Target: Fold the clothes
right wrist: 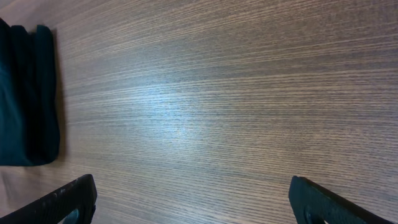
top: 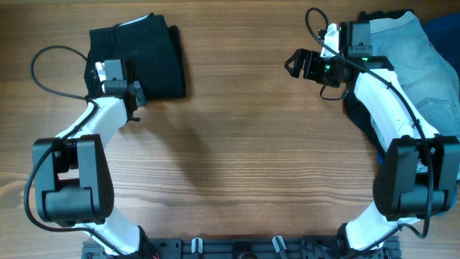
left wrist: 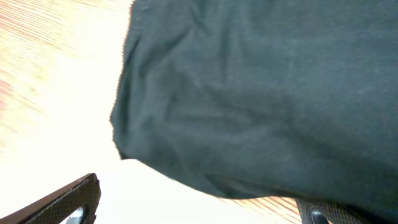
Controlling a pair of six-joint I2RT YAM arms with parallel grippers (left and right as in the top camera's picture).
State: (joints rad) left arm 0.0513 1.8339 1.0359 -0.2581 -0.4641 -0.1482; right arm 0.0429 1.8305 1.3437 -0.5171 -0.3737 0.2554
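A folded black garment point(top: 144, 54) lies at the table's far left; it fills the left wrist view point(left wrist: 261, 93) and shows at the left edge of the right wrist view point(right wrist: 25, 93). My left gripper point(top: 136, 97) is open and empty at the garment's near edge, its fingers point(left wrist: 199, 208) just short of the cloth. My right gripper point(top: 293, 63) is open and empty over bare wood at the far right, its fingers point(right wrist: 193, 202) wide apart. A pile of unfolded clothes, light blue jeans point(top: 424, 65) on top, lies behind the right arm.
The wooden table point(top: 237, 158) stretches between the two arms. A darker blue garment point(top: 442, 32) lies at the far right corner. A black cable point(top: 50, 72) loops left of the left arm.
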